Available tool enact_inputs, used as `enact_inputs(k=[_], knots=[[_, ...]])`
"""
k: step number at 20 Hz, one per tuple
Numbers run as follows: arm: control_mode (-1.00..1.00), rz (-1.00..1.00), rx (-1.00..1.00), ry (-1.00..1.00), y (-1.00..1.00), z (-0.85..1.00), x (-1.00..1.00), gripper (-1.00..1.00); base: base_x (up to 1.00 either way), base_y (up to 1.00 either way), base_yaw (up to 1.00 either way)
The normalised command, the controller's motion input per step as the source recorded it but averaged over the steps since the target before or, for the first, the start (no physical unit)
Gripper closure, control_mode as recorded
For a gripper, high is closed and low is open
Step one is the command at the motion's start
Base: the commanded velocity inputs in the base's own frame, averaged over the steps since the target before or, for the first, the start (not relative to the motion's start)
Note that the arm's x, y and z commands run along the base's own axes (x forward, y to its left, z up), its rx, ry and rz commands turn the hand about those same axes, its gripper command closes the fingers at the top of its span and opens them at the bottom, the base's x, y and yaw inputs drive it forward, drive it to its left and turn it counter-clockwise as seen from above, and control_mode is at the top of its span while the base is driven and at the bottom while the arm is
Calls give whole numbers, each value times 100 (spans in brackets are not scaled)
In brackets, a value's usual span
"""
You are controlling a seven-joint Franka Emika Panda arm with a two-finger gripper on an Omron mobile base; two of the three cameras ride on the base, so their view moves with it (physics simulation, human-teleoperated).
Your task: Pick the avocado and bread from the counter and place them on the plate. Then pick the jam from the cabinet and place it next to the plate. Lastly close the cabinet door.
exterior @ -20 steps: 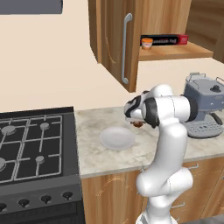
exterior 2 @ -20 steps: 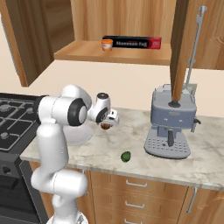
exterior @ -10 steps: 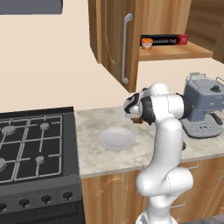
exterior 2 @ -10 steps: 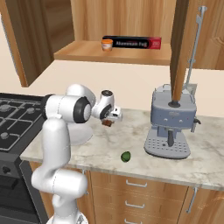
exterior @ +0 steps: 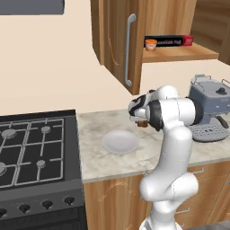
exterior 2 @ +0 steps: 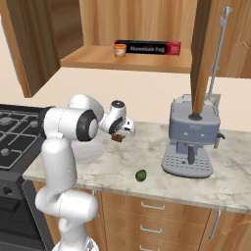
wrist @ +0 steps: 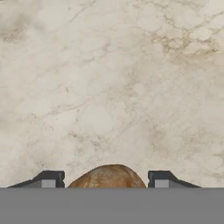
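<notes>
The small round brown roll of bread is being held between the two dark finger tips of the two-finger gripper, which are closed against its sides; in the hand view the roll is sitting centred in the gap, a tip standing at each flank. In the right base view the bread is being carried clear of the beige-grey marbled stone counter, hanging under the gripper just beside the plain white round shallow plate, on the side facing the grey espresso machine. It is judged that the roll is being kept lifted so that it can be swung over the plate rim without dragging on the stone. In the left base view the gripper is being shown a little behind the plate and to its machine side, and the plate is lying bare.

The small dark green rounded avocado is resting on the counter, well apart from the plate toward the front edge, not yet collected. The tiny orange jam jar is standing on the shelf of the warm brown wood-grain wall cabinet, high above the plate, just beside a long black-and-red box; the cabinet door is being left open.
</notes>
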Motion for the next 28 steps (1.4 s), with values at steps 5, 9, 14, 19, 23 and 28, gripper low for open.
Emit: enact_inputs(k=[5,9,14,19,23,28], knots=[[-100,2,0,-13,21,11,-75,100,0,0,0],[-100,5,0,-5,25,35,-63,100,0,0,0],[-100,6,0,-1,30,34,-48,100,0,0,0],[-100,6,2,0,44,15,-23,100,0,0,0],[-100,5,5,0,49,1,-8,100,0,0,0],[-100,6,7,0,38,-7,-2,100,0,0,0]])
